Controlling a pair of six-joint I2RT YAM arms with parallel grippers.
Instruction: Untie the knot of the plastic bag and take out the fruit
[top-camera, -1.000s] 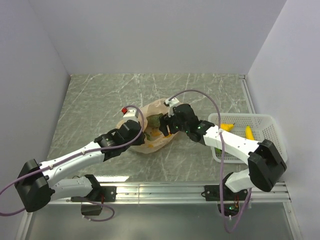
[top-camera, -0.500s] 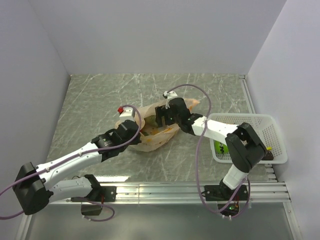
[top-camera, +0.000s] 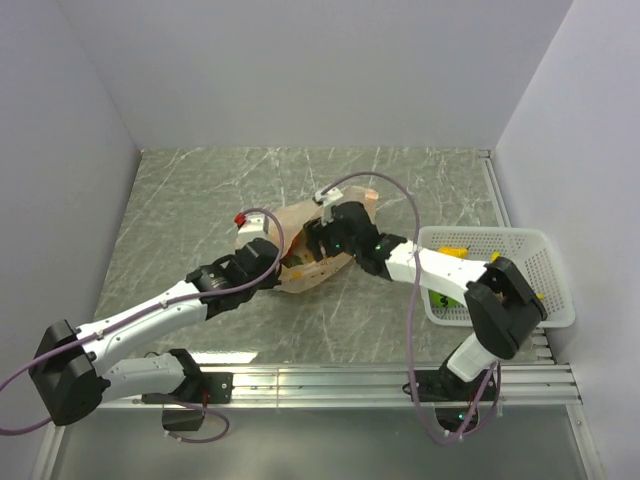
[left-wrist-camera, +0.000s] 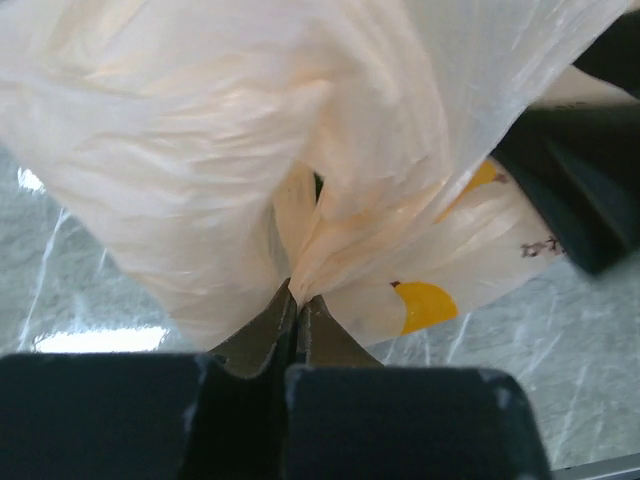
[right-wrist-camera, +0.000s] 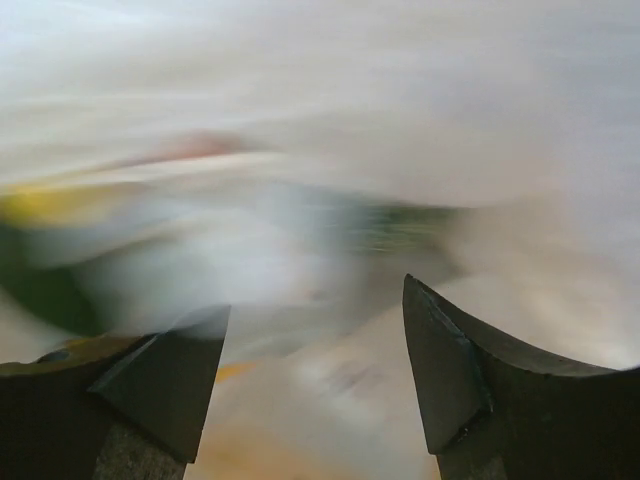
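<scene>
The pale orange plastic bag (top-camera: 300, 222) lies mid-table between both arms. My left gripper (top-camera: 276, 266) is shut on a pinched fold of the bag (left-wrist-camera: 330, 130), its jaws pressed together (left-wrist-camera: 293, 298). Yellow print (left-wrist-camera: 428, 305) shows on the plastic beside it, and also in the top view (top-camera: 298, 268). My right gripper (top-camera: 316, 240) is open at the bag's upper right side. Its view is motion-blurred: open fingers (right-wrist-camera: 450, 370) over pale plastic (right-wrist-camera: 330, 400) with green and yellow smears. I cannot make out the knot.
A white mesh basket (top-camera: 520, 240) stands at the right edge, holding a yellow piece (top-camera: 455, 253) and a green piece (top-camera: 437, 298). A small red bit (top-camera: 239, 218) sits on top of my left gripper. Walls close in the left, back and right.
My right gripper has swung left and pushed further over the bag, its arm stretching out. The bag has been pulled flatter and leftward. My left gripper keeps its hold, shifted slightly left.
</scene>
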